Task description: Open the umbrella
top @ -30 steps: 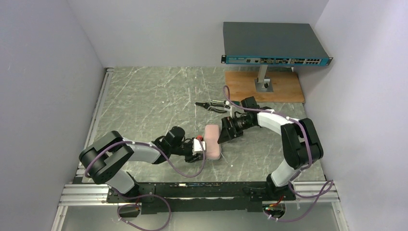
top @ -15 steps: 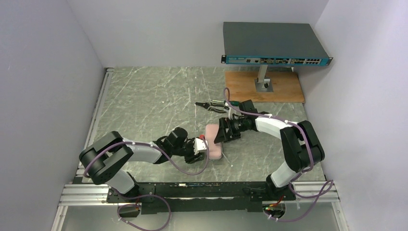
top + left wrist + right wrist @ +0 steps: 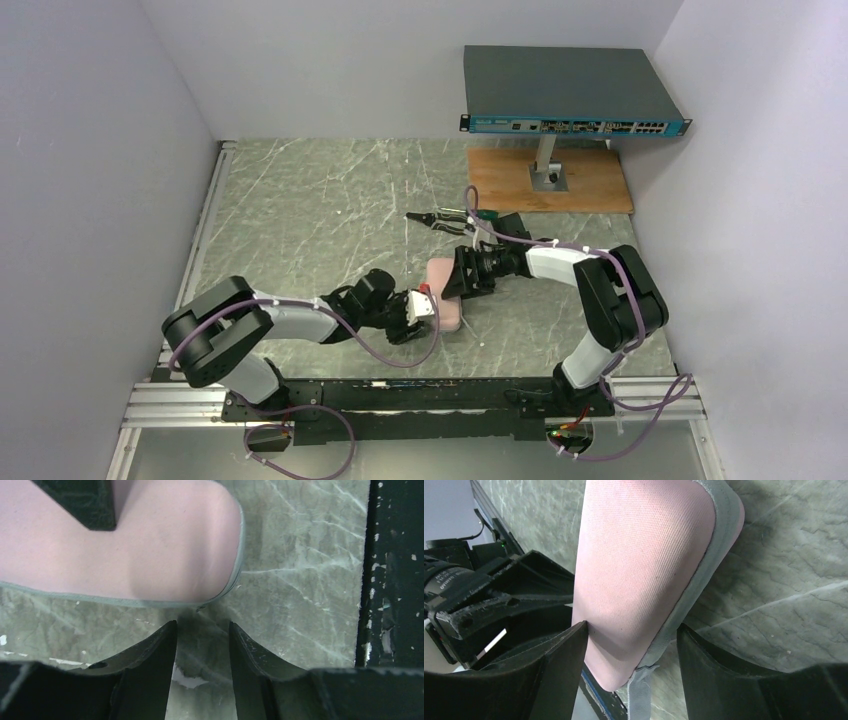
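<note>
A padded pale pink pouch (image 3: pixel 446 292) with grey edging and a grey tab lies on the table between both grippers. No black shaft, handle or black lining of the umbrella shows; I cannot tell whether it is inside. My left gripper (image 3: pixel 428 308) is open and empty, its fingertips (image 3: pixel 167 630) just short of the pouch's rounded near edge (image 3: pixel 150 545). My right gripper (image 3: pixel 456 284) is open and straddles the pouch's right long edge. One of its fingers (image 3: pixel 569 645) touches the pink fabric, the other stands apart from the grey edge.
A black pliers-like tool (image 3: pixel 440 218) lies just behind the right gripper. A network switch (image 3: pixel 570 90) stands on a post over a wooden board (image 3: pixel 590 185) at the back right. Grey walls close in both sides. A black rail (image 3: pixel 395 580) runs along the table's near edge.
My left gripper has stayed close to the pouch's near end. My right gripper has moved left and down over its right long edge. The pouch has barely moved.
</note>
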Action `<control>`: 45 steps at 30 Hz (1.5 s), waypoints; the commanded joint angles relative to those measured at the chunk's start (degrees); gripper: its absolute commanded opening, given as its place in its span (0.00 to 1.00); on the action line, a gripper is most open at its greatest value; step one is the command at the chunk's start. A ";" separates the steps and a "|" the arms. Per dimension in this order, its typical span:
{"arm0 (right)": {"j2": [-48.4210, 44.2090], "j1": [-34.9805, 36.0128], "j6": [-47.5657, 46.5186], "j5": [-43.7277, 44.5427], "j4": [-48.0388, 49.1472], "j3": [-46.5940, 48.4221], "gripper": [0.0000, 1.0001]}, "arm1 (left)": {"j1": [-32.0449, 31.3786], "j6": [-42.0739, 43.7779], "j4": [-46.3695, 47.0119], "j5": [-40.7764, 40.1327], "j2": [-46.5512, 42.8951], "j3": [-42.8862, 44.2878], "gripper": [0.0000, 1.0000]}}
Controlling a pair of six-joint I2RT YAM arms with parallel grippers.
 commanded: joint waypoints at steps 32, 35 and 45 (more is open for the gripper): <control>-1.03 0.00 -6.76 2.05 1.17 -3.98 0.00 | 9.63 -8.00 8.07 -1.91 6.43 4.97 0.00; -0.75 0.00 -8.88 1.22 -0.71 -3.37 0.00 | 11.95 -9.35 8.72 -1.48 8.05 6.19 0.00; 4.55 0.27 -18.96 0.86 -11.39 5.06 0.00 | 19.15 -11.73 8.71 1.42 10.98 11.42 0.00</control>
